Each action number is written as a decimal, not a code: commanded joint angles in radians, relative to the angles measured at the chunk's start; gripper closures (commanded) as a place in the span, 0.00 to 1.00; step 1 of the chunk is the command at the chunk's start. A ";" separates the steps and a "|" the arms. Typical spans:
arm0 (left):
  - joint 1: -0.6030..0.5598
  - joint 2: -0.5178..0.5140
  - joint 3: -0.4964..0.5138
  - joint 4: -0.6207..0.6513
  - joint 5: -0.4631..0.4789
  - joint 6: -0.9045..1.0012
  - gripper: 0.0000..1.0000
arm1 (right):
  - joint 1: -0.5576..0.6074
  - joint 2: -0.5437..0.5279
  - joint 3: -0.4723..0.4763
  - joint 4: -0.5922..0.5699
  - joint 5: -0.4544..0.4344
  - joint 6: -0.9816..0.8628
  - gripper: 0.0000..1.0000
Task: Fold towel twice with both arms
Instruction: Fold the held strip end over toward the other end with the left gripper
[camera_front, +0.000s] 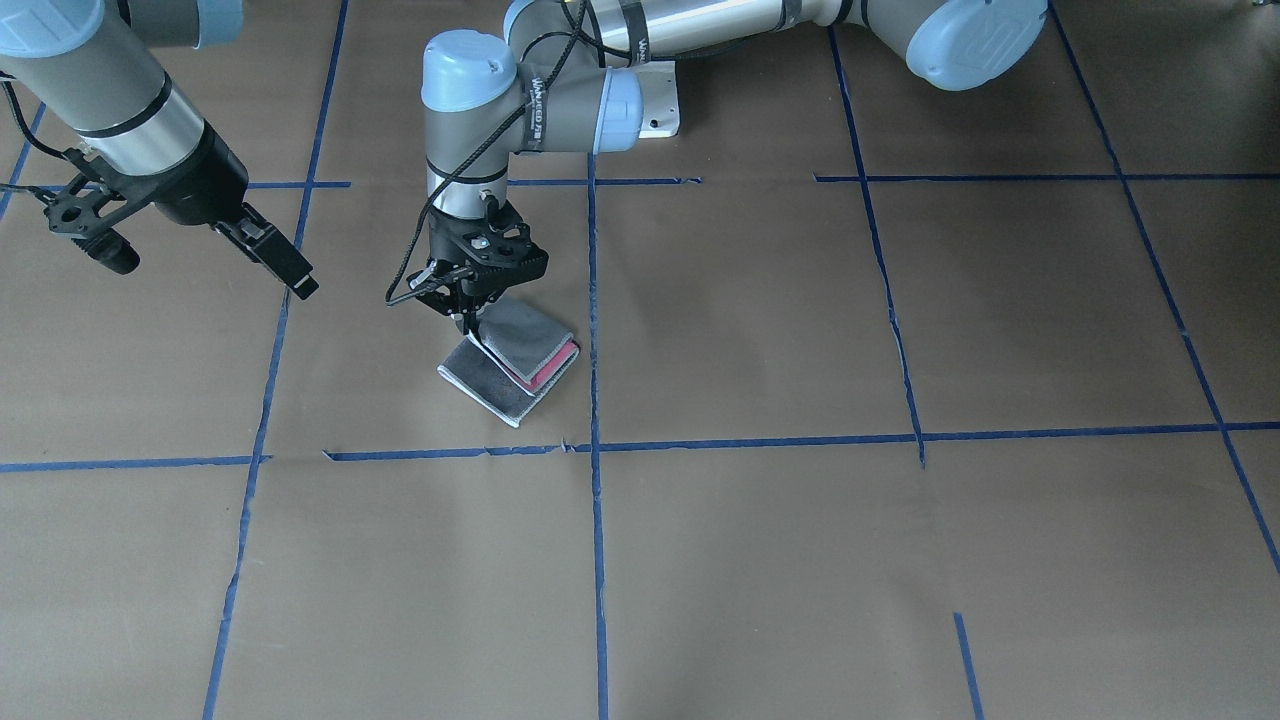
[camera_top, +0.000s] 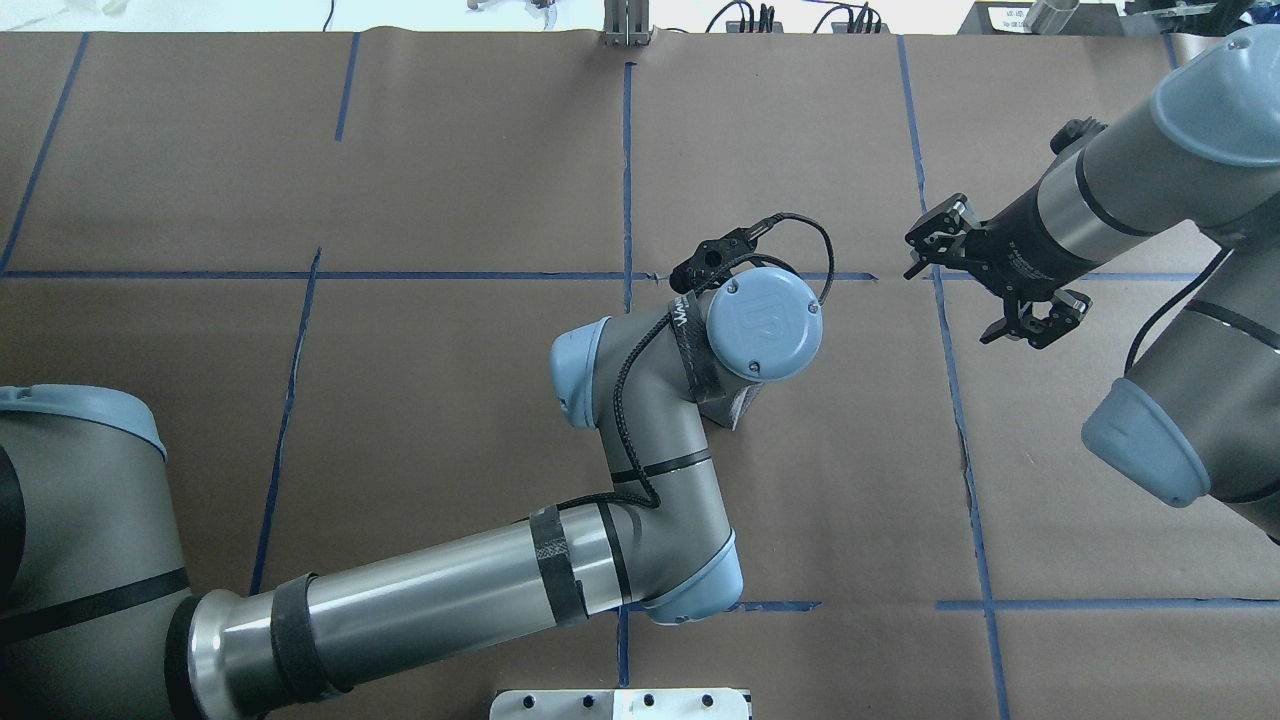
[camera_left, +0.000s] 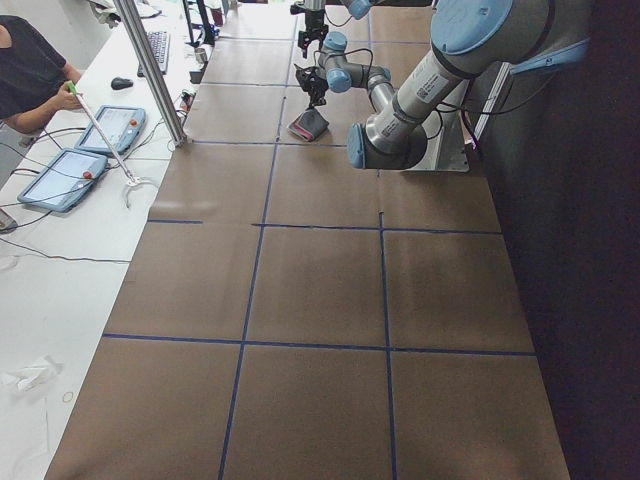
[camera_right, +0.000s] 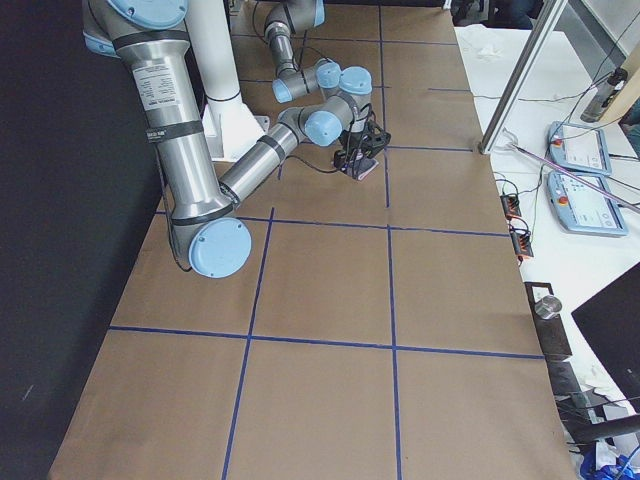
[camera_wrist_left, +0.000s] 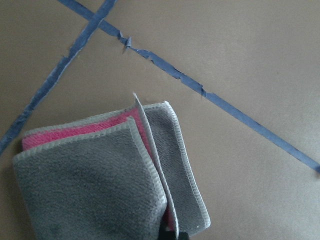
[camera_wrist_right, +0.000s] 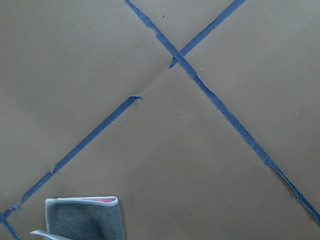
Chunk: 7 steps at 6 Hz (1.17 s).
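Nearest the lens: towel (camera_wrist_left: 85, 195), folded, grey outward, pink showing between layers, flat on brown paper (camera_front: 760, 330) just beside a blue tape line (camera_front: 593, 330). Pinched at one raised hem by left gripper (camera_front: 468, 322), jaws narrow. Right gripper (camera_top: 955, 290) spread wide, holding nothing, well apart from towel.

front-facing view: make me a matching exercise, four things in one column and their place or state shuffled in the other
Things
1. left gripper
2. right gripper
3. towel
4. blue tape

Places or states
A. folded, grey outside, pink showing between the layers
B. lines crossing in a grid on the brown paper
C. raised above bare paper, off to the side of the towel
D. down at the towel's corner, shut on a layer

Pairs: 1-D, 2-C, 3-A, 4-B
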 joint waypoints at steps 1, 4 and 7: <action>0.000 -0.009 0.056 -0.077 0.026 0.005 0.23 | 0.000 -0.037 0.027 0.001 -0.002 0.000 0.00; -0.040 0.032 -0.040 -0.121 0.011 0.072 0.12 | 0.005 -0.060 0.050 0.003 -0.002 0.000 0.00; -0.161 0.306 -0.331 -0.112 -0.233 0.202 0.12 | 0.029 -0.143 0.073 0.009 0.000 -0.236 0.00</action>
